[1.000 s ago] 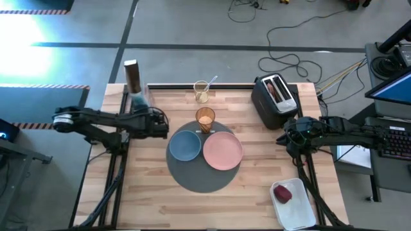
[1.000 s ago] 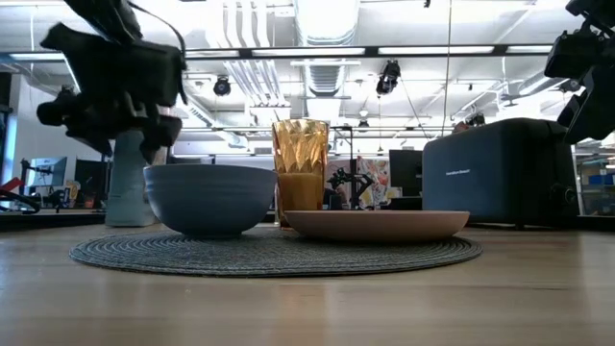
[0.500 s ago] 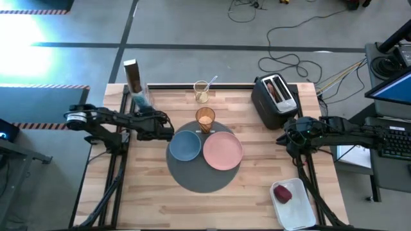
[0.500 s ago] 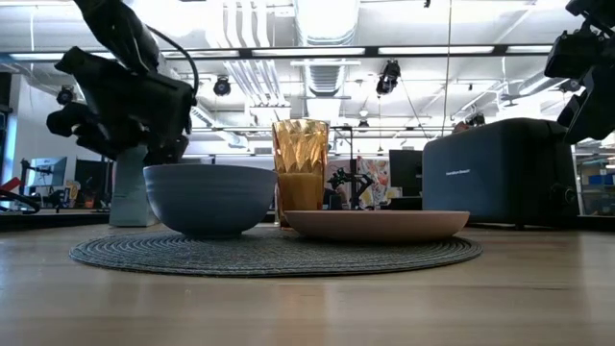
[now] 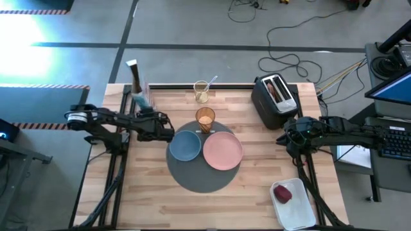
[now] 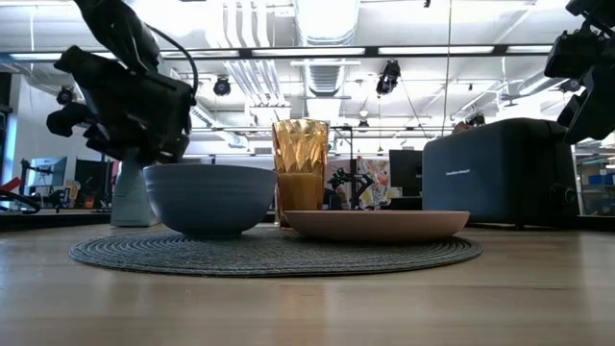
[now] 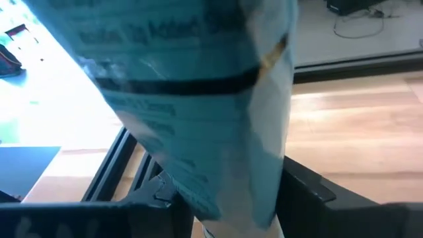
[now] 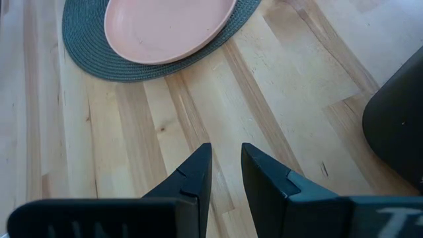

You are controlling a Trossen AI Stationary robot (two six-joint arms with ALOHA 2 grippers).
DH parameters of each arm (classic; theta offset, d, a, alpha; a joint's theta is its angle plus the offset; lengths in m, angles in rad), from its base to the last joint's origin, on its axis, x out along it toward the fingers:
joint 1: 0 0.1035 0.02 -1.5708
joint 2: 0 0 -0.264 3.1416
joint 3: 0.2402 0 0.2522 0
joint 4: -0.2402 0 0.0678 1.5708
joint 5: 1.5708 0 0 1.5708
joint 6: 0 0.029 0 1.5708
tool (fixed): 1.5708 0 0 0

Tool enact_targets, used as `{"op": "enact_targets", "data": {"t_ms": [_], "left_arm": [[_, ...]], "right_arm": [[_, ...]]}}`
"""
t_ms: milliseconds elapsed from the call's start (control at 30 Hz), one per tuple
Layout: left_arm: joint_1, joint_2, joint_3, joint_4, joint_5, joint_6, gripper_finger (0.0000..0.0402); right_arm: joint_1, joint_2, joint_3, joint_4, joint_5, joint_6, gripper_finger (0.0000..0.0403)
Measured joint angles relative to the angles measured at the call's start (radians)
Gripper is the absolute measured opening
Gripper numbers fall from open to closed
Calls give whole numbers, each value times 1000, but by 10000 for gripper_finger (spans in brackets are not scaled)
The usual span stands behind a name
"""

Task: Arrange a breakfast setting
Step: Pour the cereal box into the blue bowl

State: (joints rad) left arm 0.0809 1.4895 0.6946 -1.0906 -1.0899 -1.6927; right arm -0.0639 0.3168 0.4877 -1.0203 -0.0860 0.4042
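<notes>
While grey concrete floor (image 5: pixel 186 25) strewn with loose cables (image 5: pixel 286 45) surrounds it, the pale butcher-block desk (image 5: pixel 151 199) carries the breakfast setting near its middle. A round dark-grey woven mat (image 5: pixel 202 181) holds a small blue bowl (image 5: pixel 185 146) and a pink plate (image 5: pixel 223 151) side by side, with an amber tumbler (image 5: pixel 205 119) at the mat's rear edge. Behind that stands a clear glass (image 5: pixel 201 93) holding a metal spoon (image 5: pixel 210 81). A black toaster (image 5: pixel 277 106) with a toast slice (image 5: pixel 275 90) in its slot sits at the right rear, and a white tray (image 5: pixel 297 208) at the front right corner holds a red apple (image 5: pixel 282 193).

At the left rear corner, the left gripper (image 7: pixel 228 205) has its jaws closed on a tall, tilted pale-blue package (image 5: pixel 137 90). The right gripper (image 8: pixel 226 158) hovers over bare wood between toaster and plate, jaws nearly together and empty.

Across the desk, the low view shows an open workshop with white ceiling ducts and strip lights.
</notes>
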Motion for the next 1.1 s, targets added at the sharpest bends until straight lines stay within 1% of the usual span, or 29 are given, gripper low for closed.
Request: {"op": "enact_targets", "data": {"t_ms": [200,433,633,800,867,967,1100], "left_arm": [[-61,-64,50,-96,57,8,153],[-161,-156,107,-201,156,86,150],[-294,-243,142,-299,246,91,150],[-410,-305,197,-377,308,91,150],[-444,-324,227,-424,346,98,150],[-479,-344,281,-481,418,151,150],[-512,-383,354,-478,525,245,150]], "right_arm": [[0,0,0,0,0,0,73],[0,0,0,0,0,0,73],[0,0,0,0,0,0,73],[0,0,0,0,0,0,73],[0,0,0,0,0,0,73],[0,0,0,0,0,0,73],[0,0,0,0,0,0,73]]}}
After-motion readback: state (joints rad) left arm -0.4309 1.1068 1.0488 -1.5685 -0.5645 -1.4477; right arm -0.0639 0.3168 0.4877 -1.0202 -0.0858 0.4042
